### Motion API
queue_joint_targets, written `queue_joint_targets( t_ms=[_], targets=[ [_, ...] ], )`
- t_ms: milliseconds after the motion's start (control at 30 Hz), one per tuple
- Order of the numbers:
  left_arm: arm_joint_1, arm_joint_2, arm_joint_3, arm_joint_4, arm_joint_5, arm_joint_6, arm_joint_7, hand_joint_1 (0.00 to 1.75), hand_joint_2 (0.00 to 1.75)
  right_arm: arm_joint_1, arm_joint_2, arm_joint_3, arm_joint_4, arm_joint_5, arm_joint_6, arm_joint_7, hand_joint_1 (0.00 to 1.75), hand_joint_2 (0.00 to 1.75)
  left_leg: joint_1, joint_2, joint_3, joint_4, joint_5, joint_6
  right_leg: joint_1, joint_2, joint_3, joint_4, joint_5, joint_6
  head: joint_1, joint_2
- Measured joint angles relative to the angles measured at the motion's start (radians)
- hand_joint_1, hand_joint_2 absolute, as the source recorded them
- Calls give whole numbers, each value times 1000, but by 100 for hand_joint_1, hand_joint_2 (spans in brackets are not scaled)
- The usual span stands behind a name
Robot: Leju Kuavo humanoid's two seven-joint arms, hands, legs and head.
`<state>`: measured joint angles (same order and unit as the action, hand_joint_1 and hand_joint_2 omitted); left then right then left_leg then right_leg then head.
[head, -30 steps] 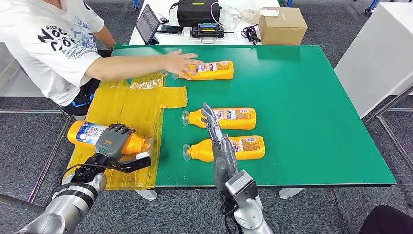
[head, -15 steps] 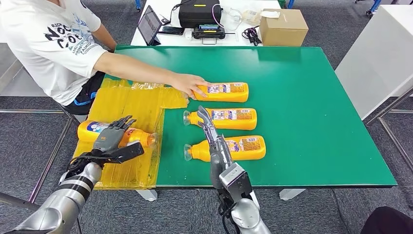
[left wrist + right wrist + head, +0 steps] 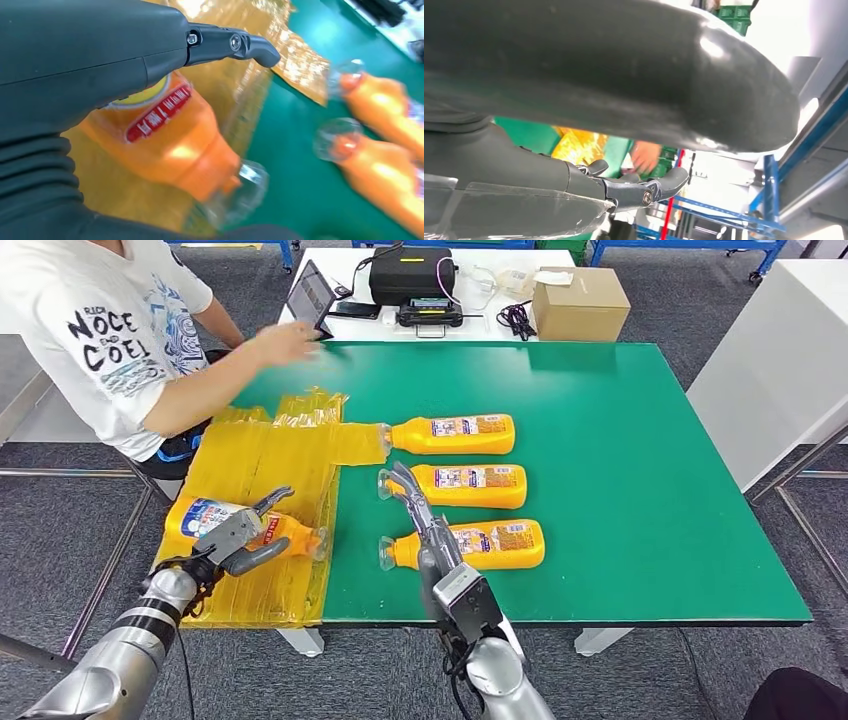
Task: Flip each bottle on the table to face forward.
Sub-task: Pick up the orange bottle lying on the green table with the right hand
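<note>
Three orange bottles lie side by side on the green table [image 3: 640,470], caps to the left: the far bottle [image 3: 452,434], the middle bottle [image 3: 468,485] and the near bottle [image 3: 480,544]. A fourth orange bottle [image 3: 205,517] with a blue label lies on the yellow sheet [image 3: 260,460] at the left; up close, this fourth bottle [image 3: 170,145] shows a red label strip. My left hand [image 3: 238,538] lies over it with fingers stretched out, not closed round it. My right hand [image 3: 425,525] stands edge-up, fingertips over the middle bottle's neck, fingers straight, holding nothing.
A person in a white shirt [image 3: 95,335] sits at the table's far left, one hand [image 3: 285,342] raised near a tablet [image 3: 305,295]. Behind stand a black case [image 3: 410,270] and a cardboard box [image 3: 580,302]. A white cabinet [image 3: 780,350] stands at the right.
The person slid the far bottle into line with the other two, let go and drew the arm back. My left hand has loosened over the fourth bottle.
</note>
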<state>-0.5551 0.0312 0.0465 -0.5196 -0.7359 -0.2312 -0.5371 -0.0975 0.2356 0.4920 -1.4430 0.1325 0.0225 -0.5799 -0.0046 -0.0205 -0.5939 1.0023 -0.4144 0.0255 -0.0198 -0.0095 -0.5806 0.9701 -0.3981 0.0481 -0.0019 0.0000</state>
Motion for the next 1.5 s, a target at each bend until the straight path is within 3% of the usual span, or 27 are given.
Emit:
queue_joint_targets(
  t_ms=[300, 467, 567, 667, 700, 800, 833, 933, 1000, 1400, 1500],
  targets=[
    [22, 8, 18, -24, 63, -44, -20, 0, 0, -8, 4, -8, 31, -4, 0, 2, 0, 0, 0, 0, 0, 0, 0, 0, 0, 0, 0, 0, 0, 0, 0, 0],
    [67, -5, 30, -90, 245, -47, -64, 0, 0, -8, 5, -9, 40, 1, -9, 2, 0, 0, 0, 2, -2, 0, 0, -1, 0, 1, -4, 0, 0, 0, 0, 0],
    [111, -41, 45, -171, 384, 11, -83, 0, 0, -7, 7, -9, 44, 20, -28, 2, 0, 0, 0, 2, -8, 1, 1, 0, 0, 1, -10, 0, 1, 1, 0, 0],
    [157, -96, 57, -294, 470, 150, -116, 0, 0, -8, 7, -9, 49, 61, -73, 13, 0, 0, 0, 3, -13, 1, 2, 1, 0, 1, -14, 0, 2, 0, 0, 0],
    [174, -113, 55, -343, 471, 216, -128, 0, 44, -10, 6, -10, 53, 84, -95, 25, 0, 0, 0, 3, -14, 1, 2, 1, 0, 1, -15, 0, 3, 0, 0, 0],
    [228, -159, 32, -510, 448, 430, -143, 0, 175, -29, -6, -19, 79, 180, -158, 77, 0, 131, 0, 5, -16, 2, 2, 1, 0, 1, -18, 0, 3, 0, 0, 0],
    [248, -170, 16, -569, 443, 495, -143, 0, 175, -40, -14, -26, 93, 211, -172, 93, 0, 175, 0, 5, -17, 2, 1, 1, 0, 1, -19, 0, 3, 0, 0, 0],
    [306, -186, -44, -730, 431, 638, -143, 0, 175, -72, -50, -60, 125, 279, -201, 127, 0, 175, -1, 4, -19, 2, 1, 1, 0, 1, -20, 0, 3, 0, 0, 0],
    [334, -189, -75, -799, 427, 682, -143, 0, 175, -86, -69, -82, 132, 298, -212, 138, 0, 175, -1, 4, -19, 2, 1, 1, 0, 1, -21, 0, 3, 0, 0, 0],
    [373, -191, -122, -901, 424, 704, -143, 0, 175, -108, -99, -115, 145, 313, -217, 150, 0, 175, 0, 5, -20, 2, 1, 1, 0, 1, -22, 0, 3, 0, 0, 0],
    [413, -191, -168, -986, 460, 727, -143, 0, 175, -169, -181, -127, 207, 428, -137, 269, 0, 175, 0, 5, -20, 2, 1, 1, 0, 1, -22, 0, 3, 0, 0, 0]
  ],
)
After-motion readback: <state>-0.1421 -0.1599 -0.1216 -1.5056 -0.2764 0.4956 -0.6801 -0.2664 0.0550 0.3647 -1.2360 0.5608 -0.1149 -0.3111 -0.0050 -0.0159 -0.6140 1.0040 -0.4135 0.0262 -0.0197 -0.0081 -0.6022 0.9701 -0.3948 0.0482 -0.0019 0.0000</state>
